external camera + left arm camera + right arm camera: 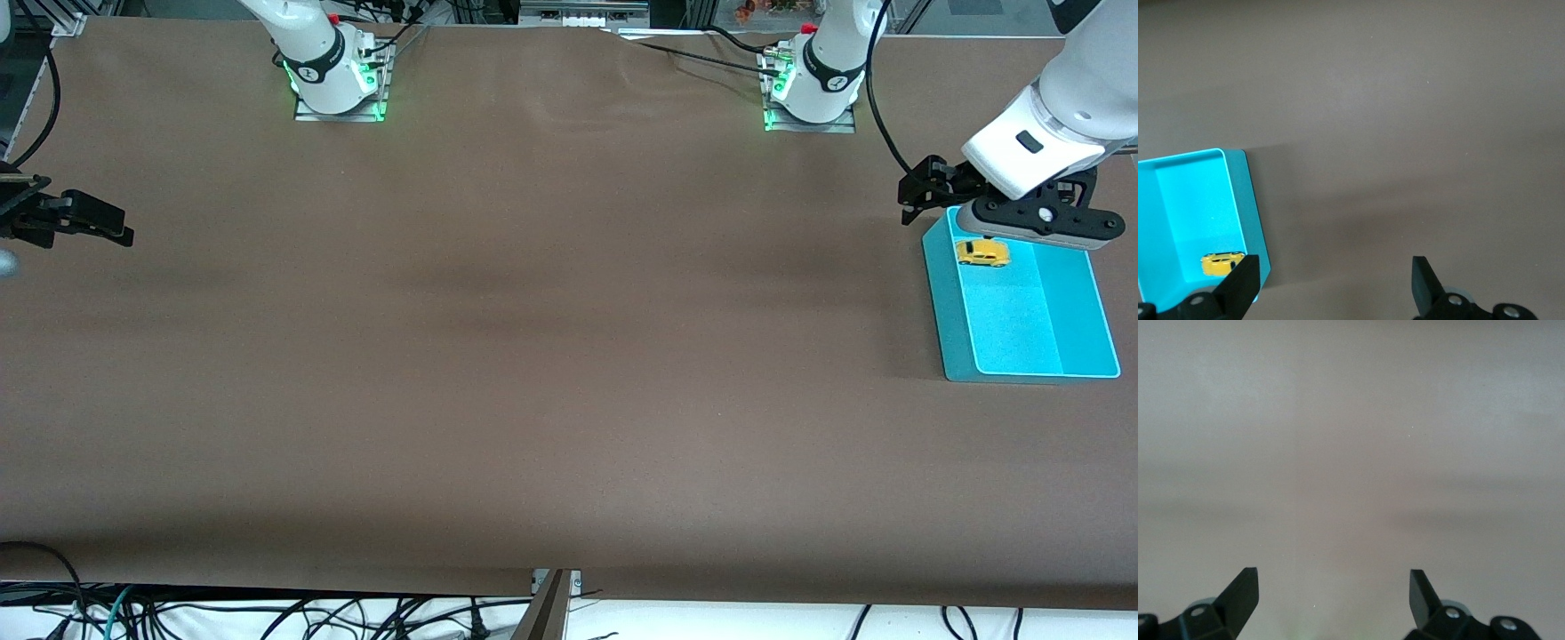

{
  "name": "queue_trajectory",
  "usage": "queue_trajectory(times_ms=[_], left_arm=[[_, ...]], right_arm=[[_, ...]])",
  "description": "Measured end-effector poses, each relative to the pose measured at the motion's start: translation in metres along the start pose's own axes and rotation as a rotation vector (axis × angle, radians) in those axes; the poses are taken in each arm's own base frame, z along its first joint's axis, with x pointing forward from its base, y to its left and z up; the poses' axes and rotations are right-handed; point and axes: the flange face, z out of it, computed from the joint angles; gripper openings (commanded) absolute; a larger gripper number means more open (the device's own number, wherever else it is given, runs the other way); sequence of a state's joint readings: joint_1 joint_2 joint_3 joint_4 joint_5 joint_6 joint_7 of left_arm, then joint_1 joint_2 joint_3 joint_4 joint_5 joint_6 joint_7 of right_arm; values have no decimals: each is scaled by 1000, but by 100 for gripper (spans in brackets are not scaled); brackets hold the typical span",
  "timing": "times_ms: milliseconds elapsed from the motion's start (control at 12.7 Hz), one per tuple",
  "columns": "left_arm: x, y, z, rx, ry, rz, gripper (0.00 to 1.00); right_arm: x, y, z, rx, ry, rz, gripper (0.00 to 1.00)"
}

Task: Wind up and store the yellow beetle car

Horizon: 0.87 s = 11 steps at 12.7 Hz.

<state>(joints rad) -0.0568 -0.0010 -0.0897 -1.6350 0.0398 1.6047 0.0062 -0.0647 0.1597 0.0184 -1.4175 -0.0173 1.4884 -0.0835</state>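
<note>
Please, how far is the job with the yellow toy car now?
Storing looks done: the yellow beetle car lies inside the cyan bin. Nothing is in hand: the left claw is open above the bin's edge, the right claw waits open. Whether it was wound cannot be seen.

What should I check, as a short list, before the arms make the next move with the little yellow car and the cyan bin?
1. Yellow beetle car inside the cyan bin: ok, it sits at the bin's end farther from the front camera.
2. Car free of any grip: ok, nothing touches it.
3. Left gripper jaws open and empty: ok; it is over the table beside the bin's edge.
4. Right gripper jaws open and empty: ok; this arm waits at its end of the table.
5. Bin flat on the table: ok.
6. Car wound up: cannot tell.
</note>
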Motion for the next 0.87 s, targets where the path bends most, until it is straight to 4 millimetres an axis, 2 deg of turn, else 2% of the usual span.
queue_trajectory(times_ms=[237,868], left_arm=[[0,-4,4,-8,-17,-45,100],[-3,-7,-1,-8,-29,-76,100]], right_arm=[[0,0,0,0,0,0,100],[0,0,0,0,0,0,100]])
